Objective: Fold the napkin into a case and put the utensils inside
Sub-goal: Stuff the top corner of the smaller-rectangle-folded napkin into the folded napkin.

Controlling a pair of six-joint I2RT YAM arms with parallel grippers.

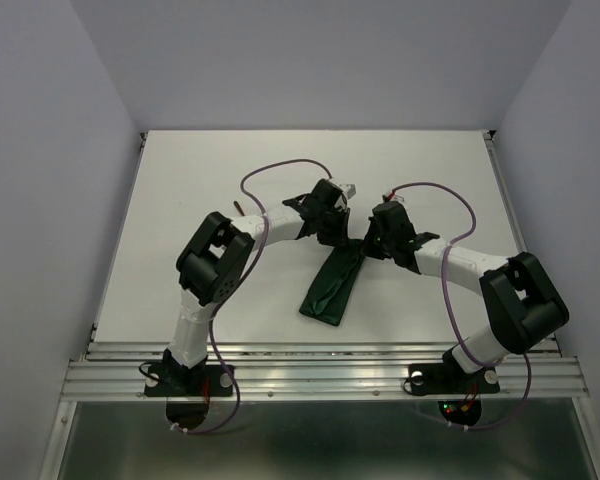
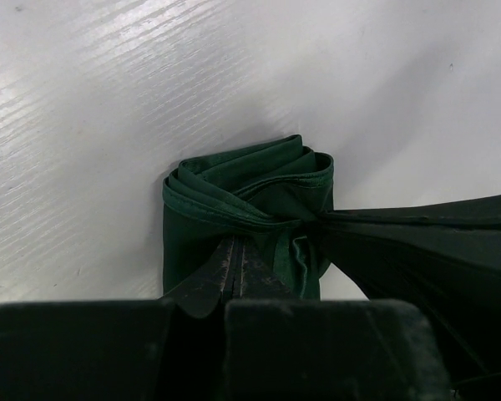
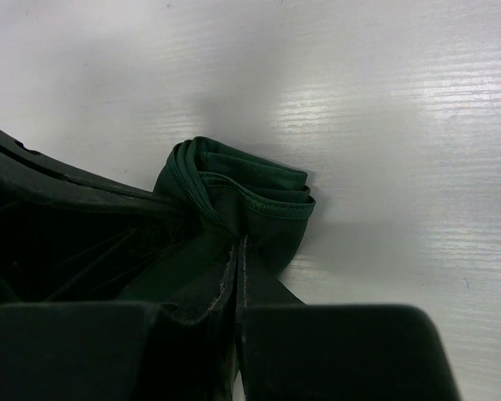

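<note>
Green cloth, one item: the napkin [image 1: 330, 290], gathered into a long narrow strip on the white table [image 1: 180, 190], its near end flat and its far end lifted between the two arms. Left gripper [image 2: 236, 269]: jaws closed tight on the left corner of the napkin's far end, layered hems bunched just beyond the fingertips. Right gripper [image 3: 238, 266]: likewise clamped, on the right corner of that same end, folds stacked above its tips. Utensils [image 1: 238, 207]: I could log only a thin brown sliver well to the left of the napkin, beyond the left arm's elbow, which I took for one of them. I could not tell which, and I found no second piece. Progress, in my judgement: folding was under way, with the cloth narrowed lengthwise, but no pocket or case was formed and nothing sat inside the napkin. The closing folds and the loading of both utensils remained. Views compared: the overhead camera gave me the whole strip, its slant toward the near edge, and the sliver, but the arm bodies hid the grip points. Each wrist camera showed its own closed jaws biting the napkin and the count of doubled edges. Neither showed the napkin's near end or any utensil.
</note>
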